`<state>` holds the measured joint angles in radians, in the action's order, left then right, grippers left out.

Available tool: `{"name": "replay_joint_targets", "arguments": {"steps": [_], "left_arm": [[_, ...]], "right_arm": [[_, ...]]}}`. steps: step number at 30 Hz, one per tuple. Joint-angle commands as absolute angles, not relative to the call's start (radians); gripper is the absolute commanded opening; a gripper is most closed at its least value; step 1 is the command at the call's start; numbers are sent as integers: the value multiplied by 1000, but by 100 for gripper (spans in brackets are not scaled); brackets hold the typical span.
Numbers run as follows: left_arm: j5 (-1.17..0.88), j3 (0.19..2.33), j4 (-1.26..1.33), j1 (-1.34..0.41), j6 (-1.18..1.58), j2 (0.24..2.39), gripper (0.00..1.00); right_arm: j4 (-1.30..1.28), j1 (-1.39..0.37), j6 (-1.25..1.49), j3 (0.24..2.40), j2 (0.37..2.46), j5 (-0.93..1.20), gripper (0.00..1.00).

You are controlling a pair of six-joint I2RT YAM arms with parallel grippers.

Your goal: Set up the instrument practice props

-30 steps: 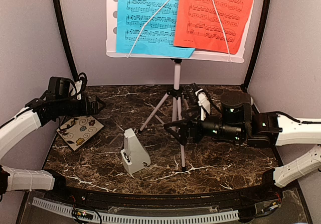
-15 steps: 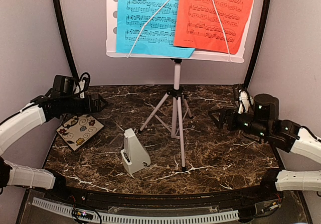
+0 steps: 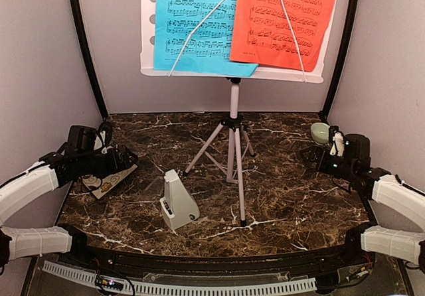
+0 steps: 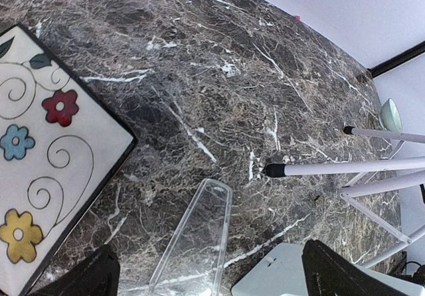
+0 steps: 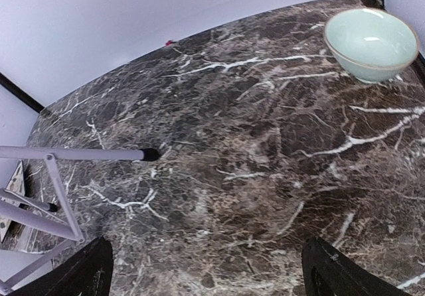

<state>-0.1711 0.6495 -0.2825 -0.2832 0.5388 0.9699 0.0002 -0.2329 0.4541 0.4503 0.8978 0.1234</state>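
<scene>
Both arms have drawn back from the white perforated music stand [image 3: 232,130] at mid-desk [image 3: 285,203]: the right claw [image 3: 313,155] is far right of it by the green bowl [image 3: 320,133], and the left claw [image 3: 124,158] is far left over the floral coaster [image 3: 109,180]. Both claws are spread wide and empty. The stand's blue sheet [image 3: 192,24] and red-orange sheet [image 3: 285,17] show printed staves with no readable words, and the grey pyramid metronome [image 3: 178,202] stands front-left of its legs.

music stand [image 3: 234,103] top cut by frame edge; coaster [image 3: 114,178] mostly hidden under left arm [image 3: 40,180]; metronome [image 4: 279,276] cut off, left wrist view.

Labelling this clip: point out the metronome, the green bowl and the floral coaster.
metronome [image 3: 180,203], top view, sloped side face
green bowl [image 5: 369,40], right wrist view, inner wall
floral coaster [image 4: 46,176], left wrist view, white face
</scene>
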Motion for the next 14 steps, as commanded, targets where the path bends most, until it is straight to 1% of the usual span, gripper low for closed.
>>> {"name": "replay_joint_targets", "arguments": {"steps": [1,6,14], "left_arm": [[-118,567,-251,-278,618,904,99],[-55,533,-278,-279,637,925,99],[-33,573,-270,-278,630,954,99]], "right_arm": [[109,-167,456,358,840,177,100],[110,-157,459,299,792,175,100],[70,-157,454,318,732,169,100]]}}
